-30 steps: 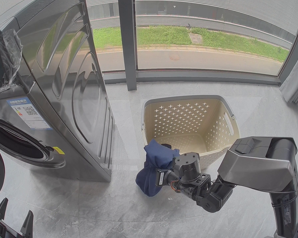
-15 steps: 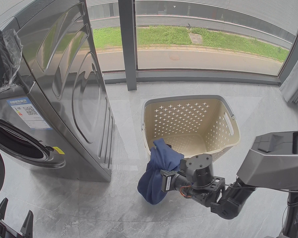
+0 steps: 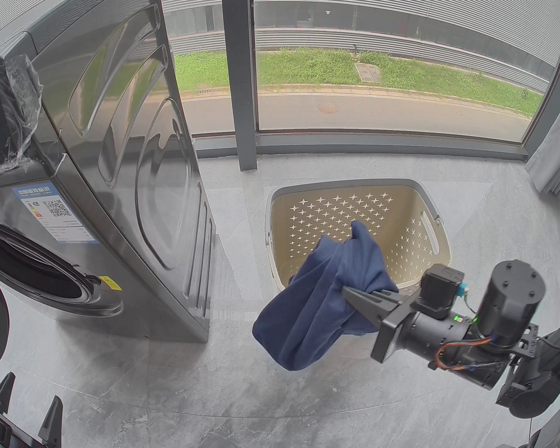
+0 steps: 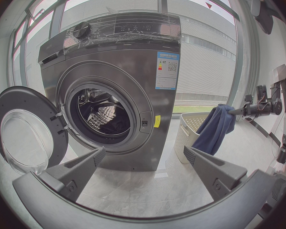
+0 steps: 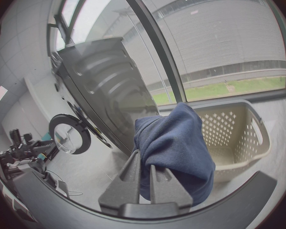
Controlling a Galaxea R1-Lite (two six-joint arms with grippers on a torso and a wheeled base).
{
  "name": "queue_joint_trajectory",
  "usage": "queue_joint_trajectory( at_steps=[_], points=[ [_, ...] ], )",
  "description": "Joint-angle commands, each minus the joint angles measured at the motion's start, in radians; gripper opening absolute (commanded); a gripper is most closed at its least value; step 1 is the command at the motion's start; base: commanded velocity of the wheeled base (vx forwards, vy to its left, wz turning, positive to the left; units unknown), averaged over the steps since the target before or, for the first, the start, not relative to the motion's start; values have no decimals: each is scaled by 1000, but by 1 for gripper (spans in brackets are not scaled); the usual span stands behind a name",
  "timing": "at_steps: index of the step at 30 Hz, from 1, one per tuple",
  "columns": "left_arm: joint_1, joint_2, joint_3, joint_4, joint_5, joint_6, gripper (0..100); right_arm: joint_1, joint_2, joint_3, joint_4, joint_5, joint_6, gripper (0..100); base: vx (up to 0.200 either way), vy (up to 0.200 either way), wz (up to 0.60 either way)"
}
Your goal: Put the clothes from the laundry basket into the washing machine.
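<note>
A dark blue garment hangs in the air over the front rim of the cream laundry basket, clear of the floor. My right gripper is shut on its upper fold, and the closed fingers pinch the blue garment. The grey washing machine stands at the left with its round door swung open and its drum exposed; something dark lies inside. My left gripper stays low in front of the machine, open, with nothing between its fingers.
The basket sits on the pale tiled floor just right of the machine's corner. A large window with a grey post runs behind. A curtain hangs at the far right.
My right arm has drawn back to the right and risen, lifting the blue garment higher so it now hangs spread in front of the basket. The left gripper has not moved.
</note>
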Motion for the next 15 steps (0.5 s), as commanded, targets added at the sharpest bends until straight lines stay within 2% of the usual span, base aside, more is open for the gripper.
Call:
queue_joint_trajectory(
  at_steps=[1, 3, 11, 15],
  points=[
    [1, -15, 15, 0, 0, -2, 100, -17, -131, 27, -14, 19, -21, 0, 0, 0, 0],
    [1, -15, 15, 0, 0, 1, 100, -4, -149, 25, -17, 19, -41, 0, 0, 0, 0],
    [1, -15, 15, 0, 0, 1, 100, -4, -152, 24, -40, 24, -39, 0, 0, 0, 0],
    [1, -15, 15, 0, 0, -1, 100, -1, -143, 33, -74, 24, -39, 0, -200, 0, 0]
  ],
)
